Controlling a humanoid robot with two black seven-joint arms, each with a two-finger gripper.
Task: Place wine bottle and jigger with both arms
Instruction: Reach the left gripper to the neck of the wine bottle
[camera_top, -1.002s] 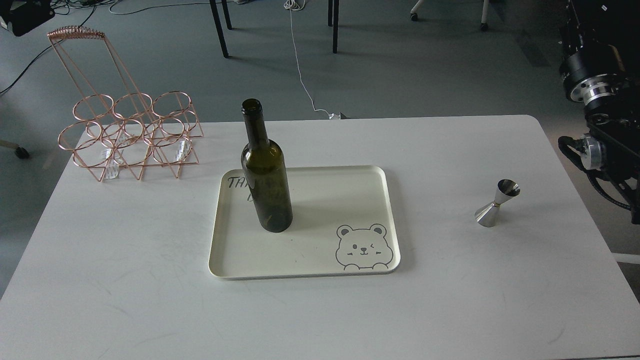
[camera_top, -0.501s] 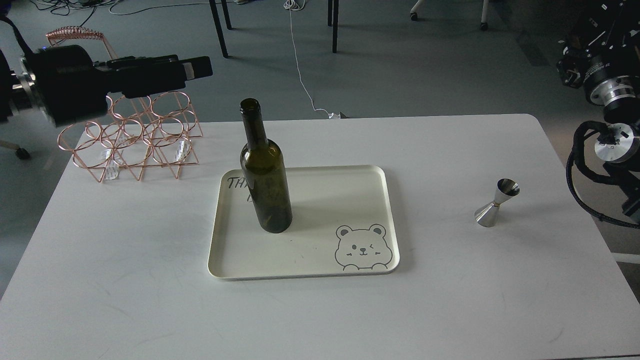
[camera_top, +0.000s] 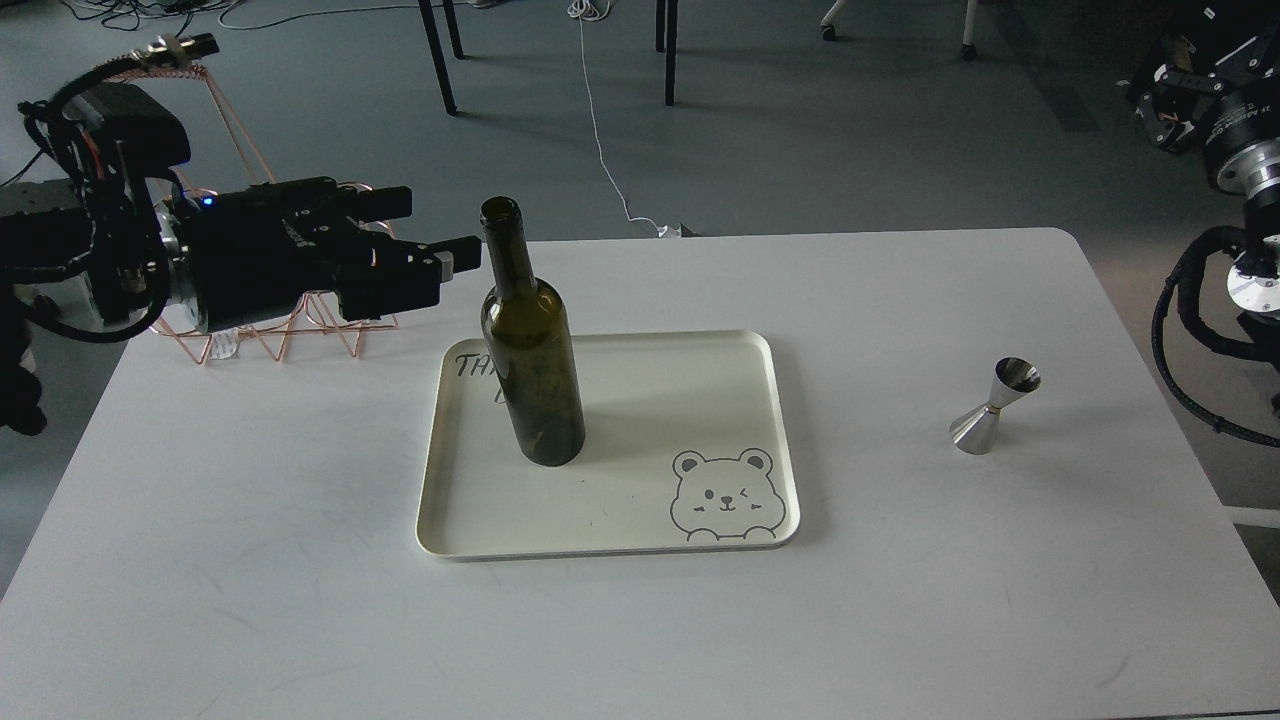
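The wine bottle (camera_top: 531, 350) is dark olive green and stands upright on the left part of a cream tray (camera_top: 650, 400) with a bear drawing. My left gripper (camera_top: 445, 228) reaches in from the left at the height of the bottle's neck. It is open and empty, with its fingertips just left of the neck and not touching it. The silver jigger (camera_top: 993, 408) stands on the white table (camera_top: 300, 600) to the right of the tray. My right arm (camera_top: 1245, 170) shows only at the right edge, above and right of the jigger. Its gripper is partly in view at the top right corner.
A copper wire bottle rack (camera_top: 285, 340) stands at the table's back left, mostly hidden behind my left arm. Chair legs and a white cable are on the floor beyond the table.
My left arm has swung down and to the right, from above the rack to beside the bottle's neck. The right arm has shifted slightly at the right edge. Bottle and jigger have not moved.
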